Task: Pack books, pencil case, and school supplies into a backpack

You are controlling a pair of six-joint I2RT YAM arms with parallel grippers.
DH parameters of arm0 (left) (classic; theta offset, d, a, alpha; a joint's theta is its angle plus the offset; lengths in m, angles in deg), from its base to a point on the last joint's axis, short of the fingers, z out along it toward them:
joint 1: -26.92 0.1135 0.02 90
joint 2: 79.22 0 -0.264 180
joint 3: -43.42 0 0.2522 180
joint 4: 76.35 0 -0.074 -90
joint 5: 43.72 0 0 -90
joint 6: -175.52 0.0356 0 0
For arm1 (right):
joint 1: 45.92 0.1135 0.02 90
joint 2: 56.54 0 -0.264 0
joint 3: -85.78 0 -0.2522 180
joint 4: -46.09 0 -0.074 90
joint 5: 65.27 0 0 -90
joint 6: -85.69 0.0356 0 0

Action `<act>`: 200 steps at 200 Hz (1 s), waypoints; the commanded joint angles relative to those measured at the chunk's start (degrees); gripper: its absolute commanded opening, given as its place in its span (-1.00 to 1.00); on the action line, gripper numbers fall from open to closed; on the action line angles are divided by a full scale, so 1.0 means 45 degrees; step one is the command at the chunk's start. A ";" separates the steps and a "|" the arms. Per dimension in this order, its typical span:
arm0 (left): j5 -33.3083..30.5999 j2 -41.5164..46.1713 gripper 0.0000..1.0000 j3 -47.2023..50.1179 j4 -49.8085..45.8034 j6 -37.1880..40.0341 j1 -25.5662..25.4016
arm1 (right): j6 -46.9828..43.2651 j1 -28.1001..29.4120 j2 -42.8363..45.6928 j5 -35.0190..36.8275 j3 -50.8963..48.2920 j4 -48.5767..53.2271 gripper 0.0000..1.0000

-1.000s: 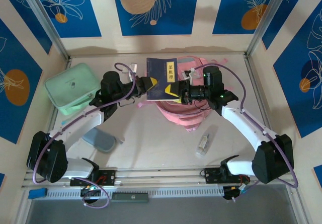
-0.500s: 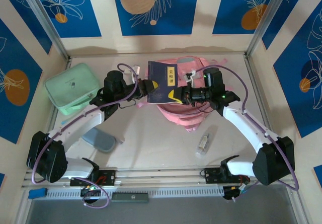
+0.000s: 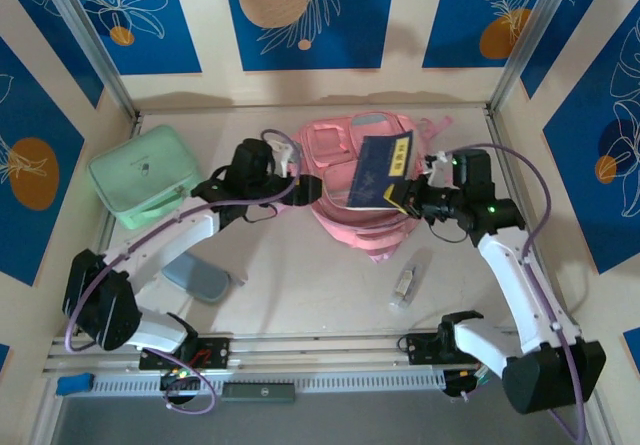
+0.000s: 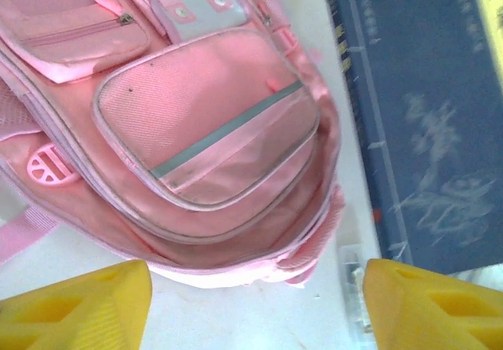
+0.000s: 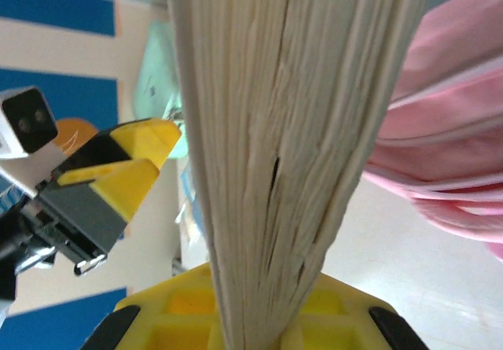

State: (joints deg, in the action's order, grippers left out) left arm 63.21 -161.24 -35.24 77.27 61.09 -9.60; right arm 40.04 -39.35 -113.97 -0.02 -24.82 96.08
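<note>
The pink backpack [image 3: 345,160] lies flat on the tabletop [image 3: 300,285], at the middle of the back edge, with its zip pockets facing up. The right fingers [image 5: 181,307] are clenched on the dark blue books [image 3: 378,170] and hold them by their lower edge. The books are tilted over the right half of the backpack, and the yellow cover label points toward the back edge. In the right wrist view the cream page edges of the books [image 5: 283,130] rise straight up out of the yellow fingers, with pink fabric on the right.

The left fingers [image 4: 86,303] are spread wide and grasp nothing. They hover at the left side of the backpack. In the left wrist view the backpack's front pocket [image 4: 212,130] lies between and beyond the two yellow tips, and the blue cover of the books [image 4: 424,114] shows along the right. From the right wrist, one yellow and black left finger [image 5: 118,177] shows to the left of the pages, apart from them.

A mint-green zip case [image 3: 145,175] sits at the left edge, toward the back left corner. The grey-blue pencil case [image 3: 197,277] lies near the front left, just beside the left arm [image 3: 150,250]. A small clear bottle [image 3: 405,285] lies toward the front right, apart from the backpack and close to the right arm [image 3: 520,275].
</note>
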 commanded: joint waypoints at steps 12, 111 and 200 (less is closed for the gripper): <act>-0.0823 -0.1699 0.51 -0.1282 -0.1416 0.4071 -0.1058 | -0.0575 -0.1452 0.0873 0.0872 -0.0738 0.1786 -1.00; -0.3027 -0.6988 0.55 -0.5276 -0.0329 0.8045 -0.2494 | -0.0236 -0.4170 0.2182 0.1738 -0.1640 0.2237 -1.00; -0.4801 -0.9544 0.21 -0.7357 -0.0779 0.8652 -0.2541 | -0.0246 -0.4507 0.2333 0.1073 -0.1857 0.1797 -1.00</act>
State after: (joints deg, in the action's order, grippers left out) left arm 46.31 -202.00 -65.19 74.77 98.21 -20.76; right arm 39.15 -59.30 -104.33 7.69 -32.75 106.50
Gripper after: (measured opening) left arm 0.641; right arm 0.117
